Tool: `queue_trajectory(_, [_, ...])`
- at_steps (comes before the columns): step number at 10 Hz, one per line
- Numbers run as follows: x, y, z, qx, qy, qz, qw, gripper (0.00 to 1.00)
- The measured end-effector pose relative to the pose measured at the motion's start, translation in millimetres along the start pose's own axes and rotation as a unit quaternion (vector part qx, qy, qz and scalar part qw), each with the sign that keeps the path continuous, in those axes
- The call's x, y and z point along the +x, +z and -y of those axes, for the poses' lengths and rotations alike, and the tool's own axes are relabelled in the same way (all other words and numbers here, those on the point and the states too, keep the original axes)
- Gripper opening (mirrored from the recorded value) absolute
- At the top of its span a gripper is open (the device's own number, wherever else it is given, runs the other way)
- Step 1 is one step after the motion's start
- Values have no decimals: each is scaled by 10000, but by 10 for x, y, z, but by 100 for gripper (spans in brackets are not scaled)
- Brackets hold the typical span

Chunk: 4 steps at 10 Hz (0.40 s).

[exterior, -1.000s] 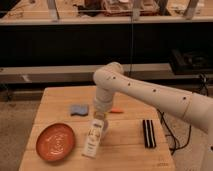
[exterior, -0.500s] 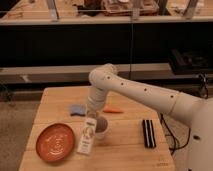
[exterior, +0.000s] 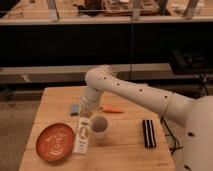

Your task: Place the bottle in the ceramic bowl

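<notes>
The bottle is slim and pale with a cream label; it hangs top up from my gripper, just right of the ceramic bowl's rim and above the table. The ceramic bowl is a wide shallow orange-red dish at the table's front left, with nothing in it. My gripper is shut on the bottle's top end, and my white arm reaches in from the right.
A translucent whitish cup stands right beside the bottle. A blue-grey object lies behind it, an orange carrot-like item mid-table, a black rectangular object at the right. The wooden table stands before dark shelving.
My gripper has carried the bottle leftward, from mid-table toward the ceramic bowl; the cup now shows to the bottle's right.
</notes>
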Motion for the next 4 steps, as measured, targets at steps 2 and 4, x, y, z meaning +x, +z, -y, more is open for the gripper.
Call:
queue_trajectory(2, [-5, 11, 28, 249, -277, -130, 9992, 0])
queue_trajectory(4, [2, 55, 103, 369, -464, -165, 9981, 0])
